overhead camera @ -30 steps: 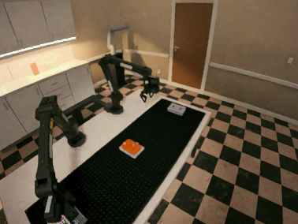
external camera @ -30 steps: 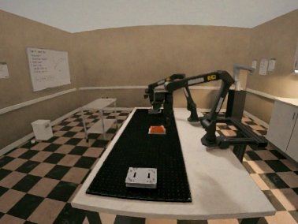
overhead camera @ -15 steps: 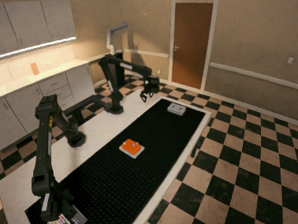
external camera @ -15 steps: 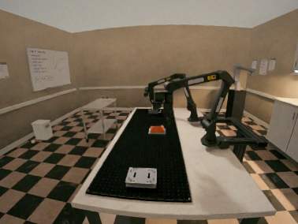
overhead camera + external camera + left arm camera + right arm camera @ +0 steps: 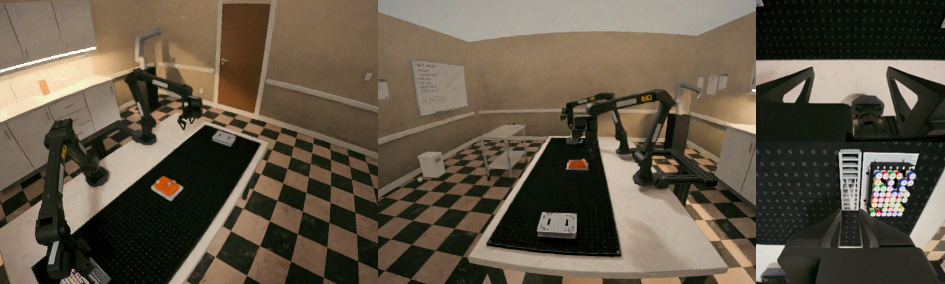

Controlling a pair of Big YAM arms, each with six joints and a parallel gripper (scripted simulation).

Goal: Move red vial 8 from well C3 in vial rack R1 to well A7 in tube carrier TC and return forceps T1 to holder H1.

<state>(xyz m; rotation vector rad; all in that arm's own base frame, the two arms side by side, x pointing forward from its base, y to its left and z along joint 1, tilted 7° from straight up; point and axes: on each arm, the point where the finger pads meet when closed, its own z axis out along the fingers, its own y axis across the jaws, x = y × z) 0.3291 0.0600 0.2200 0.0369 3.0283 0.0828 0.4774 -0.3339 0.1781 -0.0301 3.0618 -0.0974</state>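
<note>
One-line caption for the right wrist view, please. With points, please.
Right hand [image 5: 850, 212], partly open, near the slotted holder [image 5: 841, 165] and forceps [image 5: 851, 199], beside the vial rack [image 5: 869, 189].

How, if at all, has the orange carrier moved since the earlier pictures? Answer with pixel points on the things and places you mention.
No, neither way: the orange carrier [image 5: 168, 185] [image 5: 577, 164] keeps its spot on the black mat [image 5: 205, 165] [image 5: 543, 187] [image 5: 851, 35] [image 5: 797, 224].
</note>
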